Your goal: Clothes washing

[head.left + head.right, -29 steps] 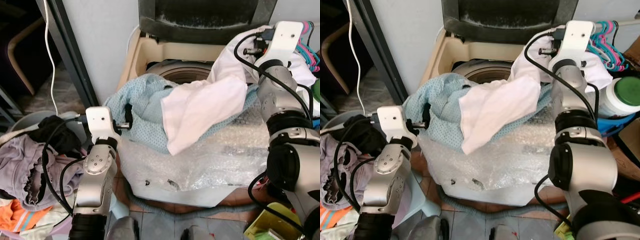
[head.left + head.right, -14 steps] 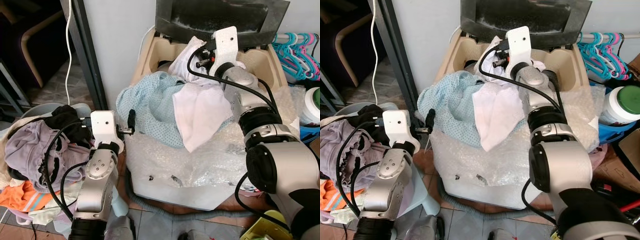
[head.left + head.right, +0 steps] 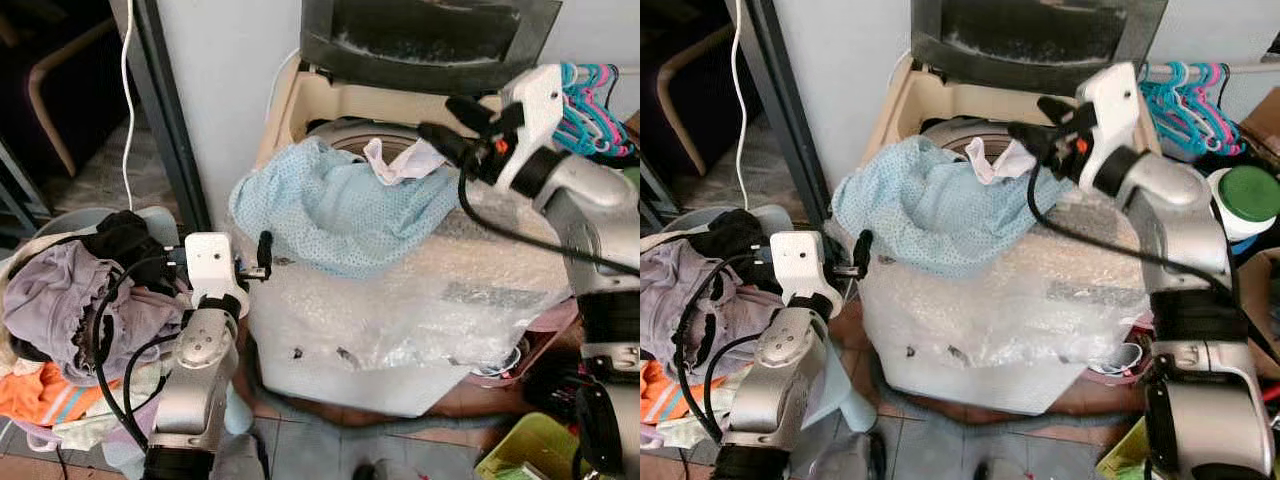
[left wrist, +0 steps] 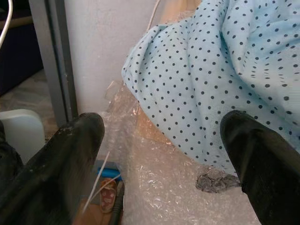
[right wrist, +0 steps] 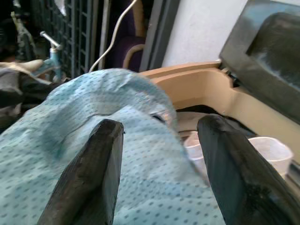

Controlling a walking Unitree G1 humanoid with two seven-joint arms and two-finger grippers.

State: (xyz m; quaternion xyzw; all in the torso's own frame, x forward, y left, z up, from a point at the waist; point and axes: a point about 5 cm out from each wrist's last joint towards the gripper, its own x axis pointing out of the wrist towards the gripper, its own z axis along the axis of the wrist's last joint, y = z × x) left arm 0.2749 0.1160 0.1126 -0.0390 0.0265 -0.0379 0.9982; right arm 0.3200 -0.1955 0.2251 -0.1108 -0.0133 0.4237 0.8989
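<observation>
Two black fingers of the right gripper (image 3: 448,120) stand spread apart with nothing between them, hovering just above the washing machine (image 3: 400,330) at its open drum, over the light blue dotted garment (image 3: 335,205) that lies draped across the machine's top and front edge. In the right wrist view the fingers (image 5: 101,173) frame that blue cloth from above, clear of it. A white garment (image 3: 400,160) lies crumpled in the drum mouth of the washing machine, just behind the blue one and just beside the right gripper (whether the fingers touch it cannot be told). The left gripper (image 3: 264,254) is held at the machine's left front corner, its fingers (image 4: 70,159) wide apart and empty, near the hanging edge of the blue garment. Bubble wrap (image 3: 440,300) covers the washing machine's top and front, and its dark lid (image 3: 430,40) stands raised at the back. Left of the machine, a basket (image 3: 150,225) holds a heap of clothes (image 3: 60,310) in purple, black and orange. Right of the machine hang pink and teal hangers (image 3: 595,105), and a white jar with a green lid (image 3: 1240,200) stands near them.
</observation>
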